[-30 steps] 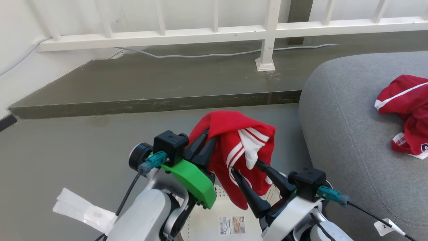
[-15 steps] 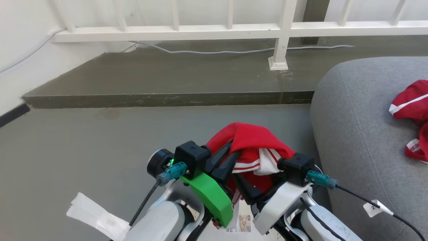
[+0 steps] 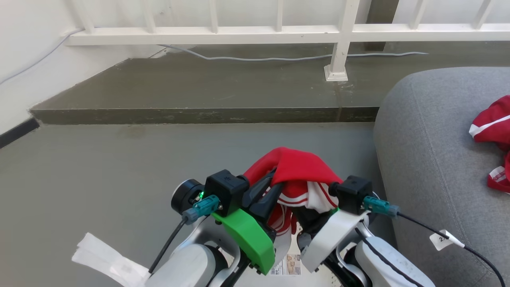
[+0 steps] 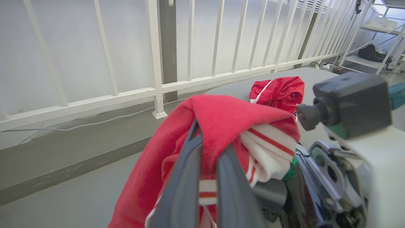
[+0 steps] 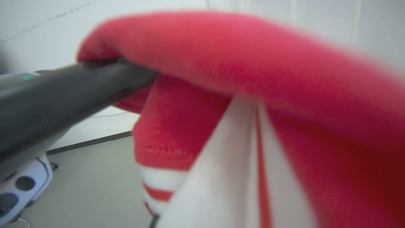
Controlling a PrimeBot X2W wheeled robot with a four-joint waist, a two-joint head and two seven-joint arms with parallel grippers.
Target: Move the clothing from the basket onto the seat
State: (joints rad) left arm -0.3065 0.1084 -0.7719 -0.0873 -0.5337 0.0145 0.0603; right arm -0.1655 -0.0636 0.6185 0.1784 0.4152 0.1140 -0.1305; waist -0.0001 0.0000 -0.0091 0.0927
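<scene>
- The left hand (image 3: 267, 187) was closed, its two long dark fingers (image 4: 186, 177) pinching a fold of a soft, white-striped, bright red garment (image 3: 297, 167).
- The red garment was draped over the left fingertips. It hung between the two hands, raised above the small cream-white perforated plastic basket (image 3: 285, 249).
- A printed label sticker (image 3: 289, 265) showed on the basket floor beneath the arms.
- The right hand (image 3: 310, 219) sat just beside the left, pointing into the hanging cloth. Its fingers were covered by fabric, so I could not tell whether they stood wide, narrow or gripping.
- The right wrist view gave only blurred red and white cloth close to the lens, with one dark finger of the left hand crossing from that view's left.
- A second red garment (image 3: 492, 123), with a white stripe, lay crumpled on the large grey fabric-upholstered seat (image 3: 422, 151), well apart from both hands.
- The seat stood on the robot's right, near the basket, on a smooth grey floor (image 3: 99, 167).
- A white barred railing (image 3: 279, 30) ran along a raised step behind, with a pale grey cable (image 3: 279, 59) lying at its foot.
</scene>
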